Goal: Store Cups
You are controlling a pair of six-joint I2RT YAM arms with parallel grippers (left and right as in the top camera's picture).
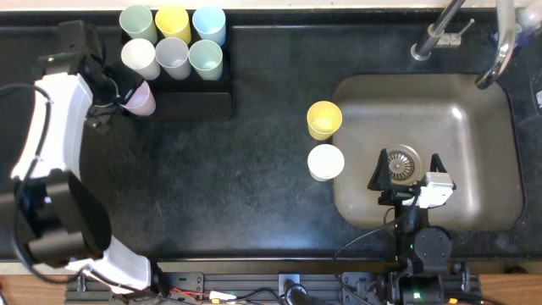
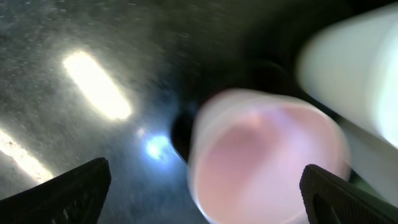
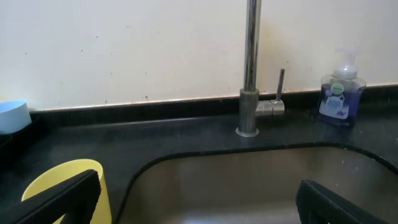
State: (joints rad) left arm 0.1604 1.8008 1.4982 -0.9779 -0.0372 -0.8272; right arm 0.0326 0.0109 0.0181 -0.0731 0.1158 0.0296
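Pink cup [image 1: 140,100] sits between our spread left fingers [image 2: 74,190] at the rack's [image 1: 196,103] front-left corner, seemingly for slotting; right fingers [image 3: 62,199] spread idle.

A rack [image 1: 203,102] is set at the table's [image 1: 254,195] left rear; a cup [image 1: 324,119] is placed behind a second cup [image 1: 326,162], left of the sink [image 1: 474,110].

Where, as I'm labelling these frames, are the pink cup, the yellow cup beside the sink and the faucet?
pink cup [image 2: 267,155], left wrist view, inside its open mouth.
yellow cup [image 1: 323,117], top view, its open mouth.
faucet [image 3: 251,56], right wrist view, its upright pipe.
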